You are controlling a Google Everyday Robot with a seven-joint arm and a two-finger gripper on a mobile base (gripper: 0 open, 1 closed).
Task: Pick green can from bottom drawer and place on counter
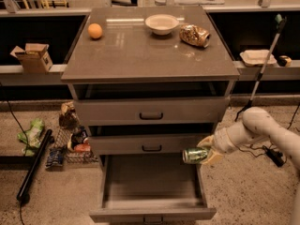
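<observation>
Lying on the floor at far left are a green bag (pixel 30 135) and a black pole (pixel 33 165), with a cardboard box (pixel 33 56) on the ledge above them. Just beside the cabinet's left side sits a heap of snack packets (pixel 70 137).

The counter (pixel 140 55) carries three things along its back edge. An orange (pixel 95 30) sits at the left, a pale bowl (pixel 161 23) near the middle, and a dented gold can (pixel 194 35) lies on its side just right of the bowl. Under the counter, the top drawer (pixel 150 110) and middle drawer (pixel 150 144) are each pulled out a little, with a dark gap above each front. The bottom drawer (pixel 150 186) is pulled out far, its grey floor in view.

The green can (pixel 193 155) hangs in the air over the right side of the bottom drawer. It is level with the lower edge of the middle drawer's front and well below the counter. It lies on its side, one end pointing left. The gripper (pixel 206 150) is clamped on its right end, one finger above and one below, and the arm (pixel 262 130) reaches in from the right. Farther right, a white tray (pixel 257 56) rests on a ledge, and a grabber stick (pixel 265 64) stands slanted in front of it.
</observation>
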